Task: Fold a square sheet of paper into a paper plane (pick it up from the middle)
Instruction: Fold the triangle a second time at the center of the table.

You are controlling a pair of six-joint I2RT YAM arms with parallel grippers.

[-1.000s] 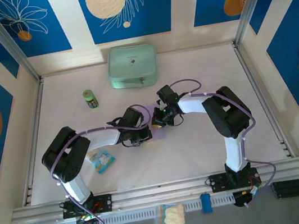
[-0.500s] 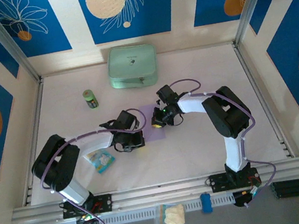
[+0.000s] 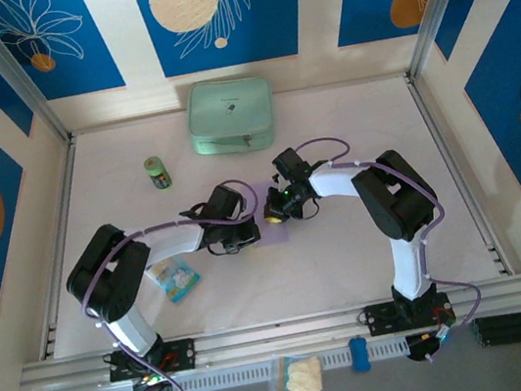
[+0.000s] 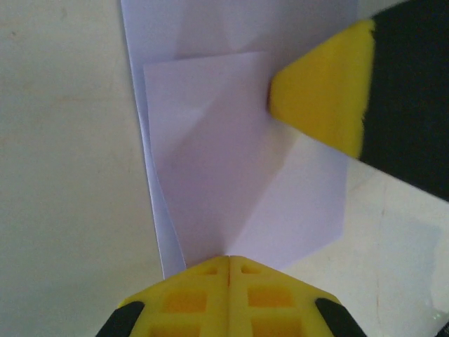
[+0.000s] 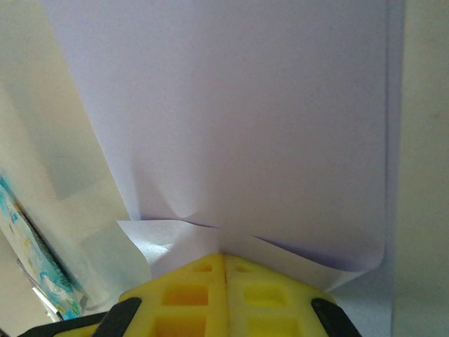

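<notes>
arms [image 3: 166, 238]: white links, black joints | cables [image 3: 326, 141]: purple | pincer fingers [image 4: 200, 302]: yellow

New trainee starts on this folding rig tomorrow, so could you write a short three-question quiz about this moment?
1. True or false: the lavender paper already has a folded flap.
2. Which lies farthest back on the table? A snack packet, B mint-green pouch, C green can.
3. Fill in: the left hand and right hand are both ___.
Key: 1 true; 2 B; 3 shut.
</notes>
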